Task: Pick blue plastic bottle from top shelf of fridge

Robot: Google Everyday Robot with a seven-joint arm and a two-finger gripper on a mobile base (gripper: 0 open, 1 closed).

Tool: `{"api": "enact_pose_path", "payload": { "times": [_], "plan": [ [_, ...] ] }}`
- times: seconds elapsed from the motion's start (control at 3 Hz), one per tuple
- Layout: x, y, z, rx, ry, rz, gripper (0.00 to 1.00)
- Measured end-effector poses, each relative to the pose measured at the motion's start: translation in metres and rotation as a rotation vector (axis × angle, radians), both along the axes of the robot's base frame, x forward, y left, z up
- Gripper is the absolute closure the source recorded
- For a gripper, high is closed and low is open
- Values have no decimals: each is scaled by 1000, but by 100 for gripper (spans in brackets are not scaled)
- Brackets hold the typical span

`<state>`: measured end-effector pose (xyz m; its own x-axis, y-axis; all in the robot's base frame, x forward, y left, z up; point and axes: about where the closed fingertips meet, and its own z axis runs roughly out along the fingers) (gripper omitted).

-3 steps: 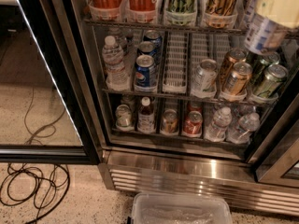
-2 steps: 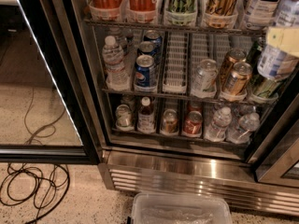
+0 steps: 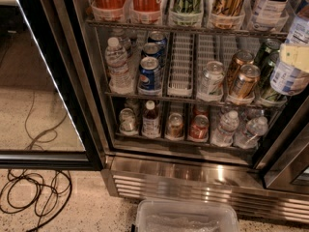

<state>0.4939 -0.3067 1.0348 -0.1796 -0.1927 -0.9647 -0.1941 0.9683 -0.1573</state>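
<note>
The fridge (image 3: pixel 193 178) stands open, its black-framed glass door (image 3: pixel 48 81) swung out to the left. The top shelf (image 3: pixel 193 29) holds tall cans and bottles in white lane trays, with a pale-labelled "TEA" bottle (image 3: pixel 271 1) at its right end. My gripper (image 3: pixel 295 57) is at the right edge of the view. One cream finger (image 3: pixel 298 56) lies across the blue plastic bottle (image 3: pixel 287 76). It holds that bottle in the air in front of the middle rack, below the top shelf. The bottle's cap is out of view.
The middle rack holds a water bottle (image 3: pixel 117 64), Pepsi cans (image 3: pixel 149 74) and gold and green cans (image 3: pixel 244 81). The bottom rack holds small bottles and cans. A clear plastic bin (image 3: pixel 186 216) sits on the floor in front. Black cables (image 3: pixel 34 197) lie at left.
The bottle and the gripper have moved down and to the right, from beside the top shelf to in front of the middle rack's right end.
</note>
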Motion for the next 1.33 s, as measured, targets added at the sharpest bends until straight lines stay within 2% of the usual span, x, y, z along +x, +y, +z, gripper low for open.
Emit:
{"api": "enact_pose_path", "payload": {
  "times": [0.33,0.67,1.33],
  "plan": [
    [-7,4,-4,4,16,5,100],
    [-17,17,-10,28,40,45,100],
    [-24,64,-31,68,101,206,100]
  ]
}}
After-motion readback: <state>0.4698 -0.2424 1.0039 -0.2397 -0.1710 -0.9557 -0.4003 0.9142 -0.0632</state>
